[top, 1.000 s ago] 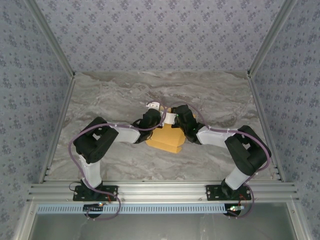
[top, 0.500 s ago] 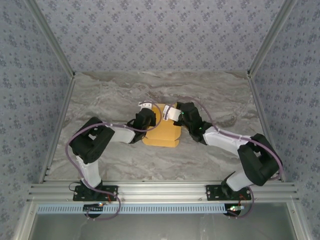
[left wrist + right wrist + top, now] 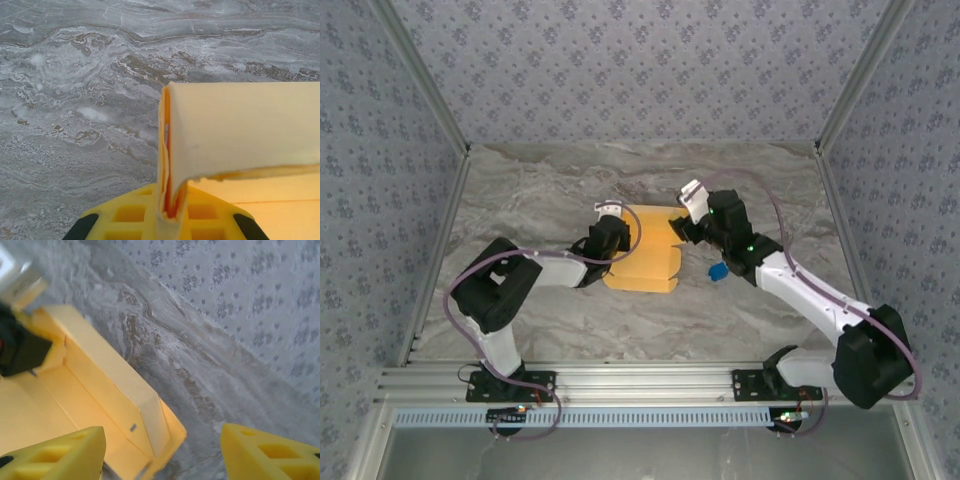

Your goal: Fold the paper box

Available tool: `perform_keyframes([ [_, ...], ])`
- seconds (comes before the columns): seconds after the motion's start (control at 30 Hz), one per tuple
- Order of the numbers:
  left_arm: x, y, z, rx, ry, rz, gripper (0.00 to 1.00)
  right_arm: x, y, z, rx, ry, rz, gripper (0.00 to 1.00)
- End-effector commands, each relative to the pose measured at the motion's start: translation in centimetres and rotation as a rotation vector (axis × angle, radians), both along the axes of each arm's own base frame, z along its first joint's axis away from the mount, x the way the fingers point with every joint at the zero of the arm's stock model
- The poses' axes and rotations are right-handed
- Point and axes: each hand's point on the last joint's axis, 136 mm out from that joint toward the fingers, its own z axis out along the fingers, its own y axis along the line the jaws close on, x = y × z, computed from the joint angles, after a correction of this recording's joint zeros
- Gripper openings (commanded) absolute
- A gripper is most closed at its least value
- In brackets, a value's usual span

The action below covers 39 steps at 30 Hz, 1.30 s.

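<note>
The marble table (image 3: 520, 200) spreads out under me. The paper box (image 3: 642, 258) lies near its middle, between my two arms. It is yellow-orange card, partly folded, with one long wall standing up. My left pincer (image 3: 610, 236) is at the box's left edge. In the left wrist view its yellow fingers (image 3: 127, 215) are drawn narrow, pinching a raised, doubled flap of the box between them. My right pincer (image 3: 682, 228) is by the box's far right corner. Its fingers (image 3: 60, 455) stand wide apart with nothing gripped, and the box corner and bare marble show between them. A small blue object (image 3: 717, 271) lies on the table, just right of the box.
</note>
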Motion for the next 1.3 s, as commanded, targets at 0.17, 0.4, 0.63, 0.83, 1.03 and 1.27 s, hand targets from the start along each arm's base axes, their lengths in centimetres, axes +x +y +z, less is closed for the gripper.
perform_keyframes([
  [0.17,-0.1,0.4,1.4,0.001,-0.027,0.01,0.04,1.1,2.5,-2.5,0.209,0.403,-0.155,0.7],
  [0.4,0.0,0.4,1.7,0.001,-0.033,0.014,0.04,2.5,3.4,-4.2,0.233,0.493,-0.204,0.67],
  [0.63,-0.1,0.5,1.9,-0.002,-0.039,0.013,0.04,3.2,3.2,-6.5,0.261,0.552,-0.283,0.66],
  [0.83,-0.1,0.5,1.9,-0.006,-0.04,0.014,0.05,3.3,4.3,-6.9,0.377,0.595,-0.281,0.64],
  [1.03,-0.2,0.5,1.9,-0.007,-0.039,0.012,0.05,3.6,4.7,-7.6,0.536,0.656,-0.299,0.57],
  [1.27,-0.2,0.4,1.9,-0.01,-0.041,0.012,0.05,3.5,4.1,-7.8,0.497,0.646,-0.36,0.57],
])
